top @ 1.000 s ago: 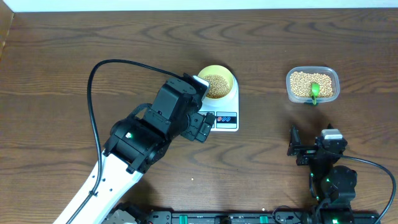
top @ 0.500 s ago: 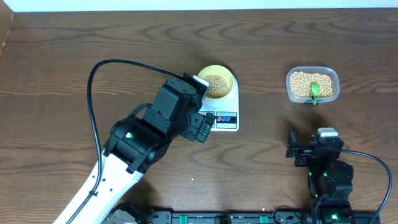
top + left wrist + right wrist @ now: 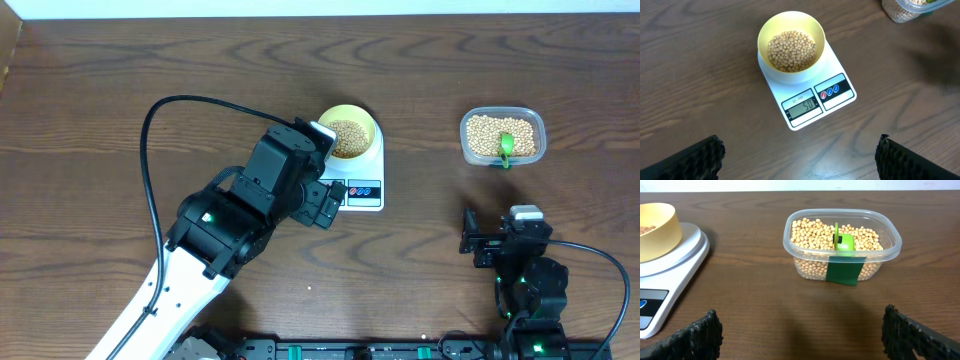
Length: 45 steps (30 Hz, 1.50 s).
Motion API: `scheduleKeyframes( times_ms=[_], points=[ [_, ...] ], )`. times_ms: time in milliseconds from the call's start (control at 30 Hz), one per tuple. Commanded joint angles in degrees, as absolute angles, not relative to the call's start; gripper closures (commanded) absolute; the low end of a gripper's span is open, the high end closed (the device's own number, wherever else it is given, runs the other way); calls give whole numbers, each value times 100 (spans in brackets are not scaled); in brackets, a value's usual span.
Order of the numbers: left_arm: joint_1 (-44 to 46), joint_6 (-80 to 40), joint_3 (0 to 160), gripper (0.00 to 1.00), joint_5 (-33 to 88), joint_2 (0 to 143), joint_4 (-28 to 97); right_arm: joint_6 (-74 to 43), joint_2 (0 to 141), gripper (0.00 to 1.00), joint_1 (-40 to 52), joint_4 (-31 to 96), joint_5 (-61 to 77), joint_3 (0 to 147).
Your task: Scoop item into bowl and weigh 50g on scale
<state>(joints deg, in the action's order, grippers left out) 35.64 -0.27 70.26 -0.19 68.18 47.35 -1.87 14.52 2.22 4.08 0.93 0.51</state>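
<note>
One white digital kitchen scale (image 3: 842,100) sits about mid-table, a little toward the far edge. On it stands one pale-yellow bowl (image 3: 790,76), over the platform's far end. The bowl is partly filled with soybean-like beans (image 3: 791,50), too many to count. The scale's grey display reads "50". Beside the display are three round buttons, one red and two blue. The small print above the display is too fine to read with certainty.

Toward the table's right edge, well apart from the scale, is one clear plastic container (image 3: 790,242) holding more beans (image 3: 810,232). One green scoop (image 3: 842,241) is stuck upright in them, and a plain green tape patch (image 3: 844,272) is on the front wall.

The left gripper (image 3: 799,147) hangs over the scale's near side with its fingers spread wide, holding nothing. In the overhead view its wrist hides the display, and a black cable (image 3: 150,150) loops off to the left. The right gripper (image 3: 801,319) is near the table's near edge, facing the container, also spread wide and empty.
</note>
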Motion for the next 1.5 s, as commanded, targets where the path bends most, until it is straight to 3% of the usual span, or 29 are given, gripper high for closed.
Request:
scheduleKeyframes(
  times_ms=[0,367,767,900,1233,1467],
  points=[
    [3542,-117,7094,1,-69,6847,4740,-99,1463,1,276,427,148,30],
    [3450,-27,7094,1,-141,6121,4394,-99,1463,1,276,427,145,32],
    [1876,-27,6604,1,-198,3640,3962,-99,1463,1,276,427,148,32],
    [1376,-30,5662,1,-198,2847,3476,-99,1463,1,276,427,145,30],
    [281,-34,2888,1,650,1304,788,-99,1463,1,276,427,148,32],
    [-150,-233,1763,1,1208,755,362,-99,1463,1,276,427,145,30]
  ],
)
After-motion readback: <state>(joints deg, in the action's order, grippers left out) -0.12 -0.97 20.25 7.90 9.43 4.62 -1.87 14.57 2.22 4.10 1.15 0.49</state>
